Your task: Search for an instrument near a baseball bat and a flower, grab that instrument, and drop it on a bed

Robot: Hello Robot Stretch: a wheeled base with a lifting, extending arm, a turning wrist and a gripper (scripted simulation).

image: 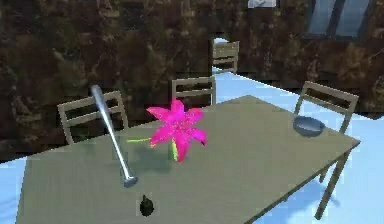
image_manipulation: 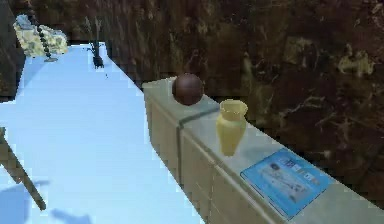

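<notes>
A grey baseball bat (image: 112, 137) lies slanted on the olive-green table (image: 250, 165) in the forward view, its handle end toward the table's near edge. Right beside it is a bright pink flower (image: 178, 127) with a green stem. A small dark object (image: 148, 206) sits on the tabletop just in front of the bat's handle end, near the front edge; its shape is too small to name.
A grey bowl (image: 307, 125) sits at the table's far right corner. Wooden chairs (image: 193, 90) stand along the table's far side before a dark wall. In the arm side view a beige low cabinet (image_manipulation: 190, 150) carries a dark ball (image_manipulation: 187, 89), a yellow vase (image_manipulation: 232, 125) and a blue flat item (image_manipulation: 288, 180); pale blue floor (image_manipulation: 90, 130) lies left of it.
</notes>
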